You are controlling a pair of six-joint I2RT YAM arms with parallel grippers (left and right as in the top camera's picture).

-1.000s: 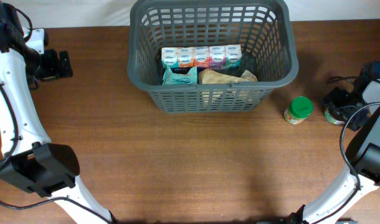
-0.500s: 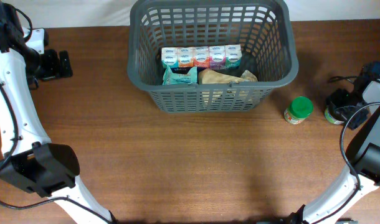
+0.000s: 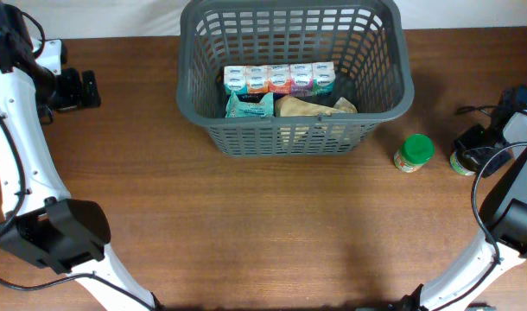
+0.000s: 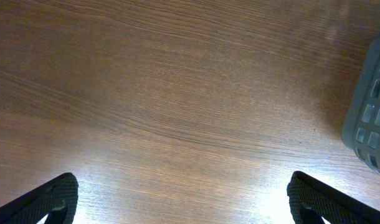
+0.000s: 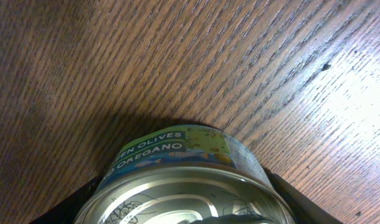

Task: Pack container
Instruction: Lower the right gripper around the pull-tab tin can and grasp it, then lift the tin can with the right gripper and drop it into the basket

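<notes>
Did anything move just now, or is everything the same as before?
Only a tiny change: the right gripper closed partway, its fingers on either side of the olive can. It now grips the can. The basket, the packets inside it, the green-lidded jar and the open left gripper stayed put.

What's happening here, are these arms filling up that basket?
No, nothing is going into it right now. The grey basket already holds a row of small cartons, a teal packet and a tan bag. The right gripper grips a can of olives on the table. A green-lidded jar waits nearby. The left gripper hangs open over bare wood.
</notes>
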